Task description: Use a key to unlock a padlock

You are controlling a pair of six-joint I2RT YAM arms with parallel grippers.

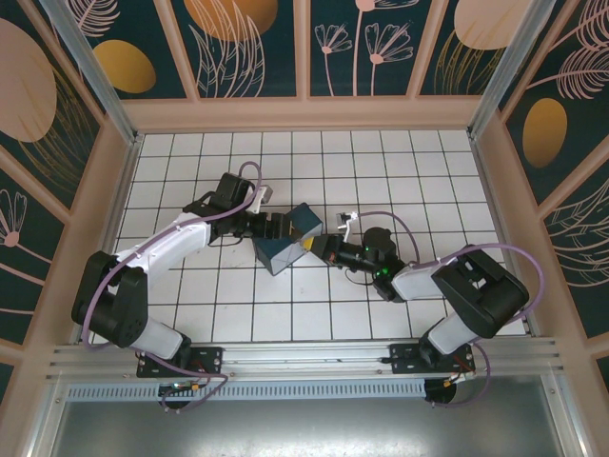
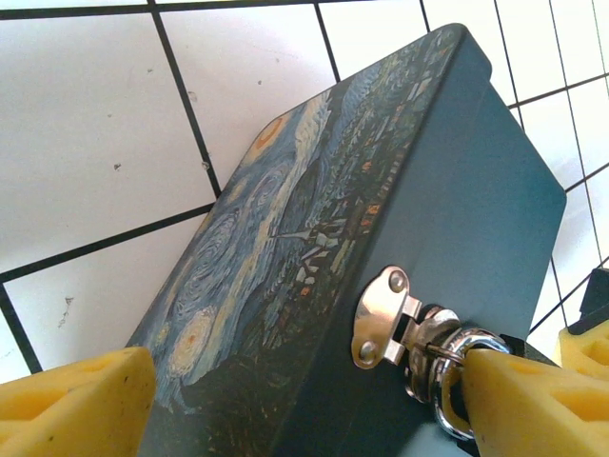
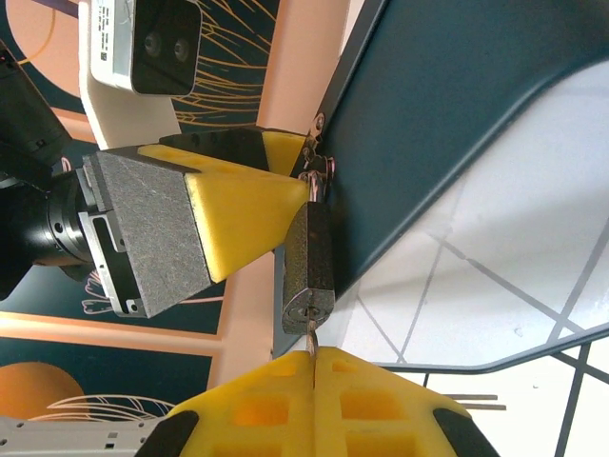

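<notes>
On the left, the left gripper is seen with its yellow foam-padded jaws spread wide. The end of a dark blue box printed with a swirling night-sky painting is set between them, over the white tiled table. One pad is laid against the lock's ring, but whether the box is truly clamped cannot be told.

On the plain front of the box a small shiny metal hasp is riveted. The thin silvery shackle is threaded through it, not yet released.

Further right, the small dark brownish padlock is hung from that hasp against the box front, with its keyhole end turned toward the right arm. The slim metallic key is pinched between the closed pads of the right gripper, and its tip is met with the keyway.

The key has thus been picked up and lined up, judging by its position. How deep the blade is seated cannot be made out. Full insertion, the turn and the freeing of the shackle appear still to be done.
</notes>
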